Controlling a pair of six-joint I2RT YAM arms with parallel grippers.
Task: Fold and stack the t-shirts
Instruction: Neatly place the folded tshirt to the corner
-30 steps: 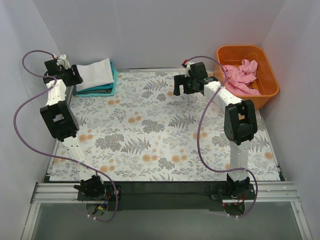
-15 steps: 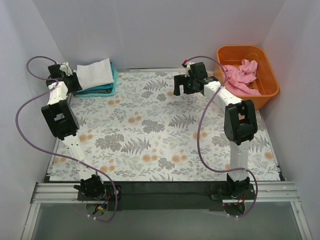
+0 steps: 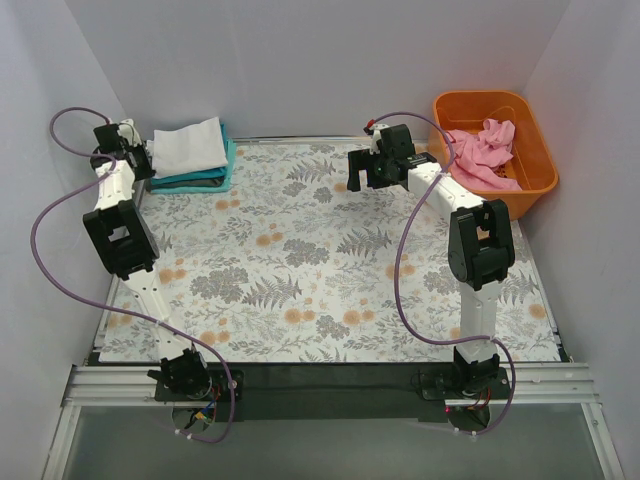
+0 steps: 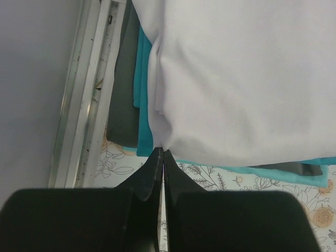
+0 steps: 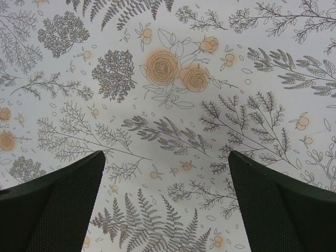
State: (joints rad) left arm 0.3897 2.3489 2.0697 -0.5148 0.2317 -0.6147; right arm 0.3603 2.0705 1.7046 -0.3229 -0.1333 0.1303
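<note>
Floral tabletop (image 3: 300,260) is carrying a folded white cloth t-shirt (image 4: 236,79) atop a folded teal cloth t-shirt (image 4: 143,79), far left; left pincer (image 4: 160,153) is sitting shut at their corner. Right pincer (image 5: 165,153), gaping wide, is empty over the bare mat, left of the crumpled pink cloth t-shirt (image 3: 480,150), far right.

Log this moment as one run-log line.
stack: white t-shirt on teal t-shirt | left gripper: shut at white t-shirt corner, hold unclear | right gripper: open over mat | pink t-shirt: unfolded in orange tub

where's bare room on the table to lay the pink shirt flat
The flowered mat is bare across its middle and near side. Crowded: far left corner, folded stack and left gripper; far right, orange tub and right gripper.
</note>
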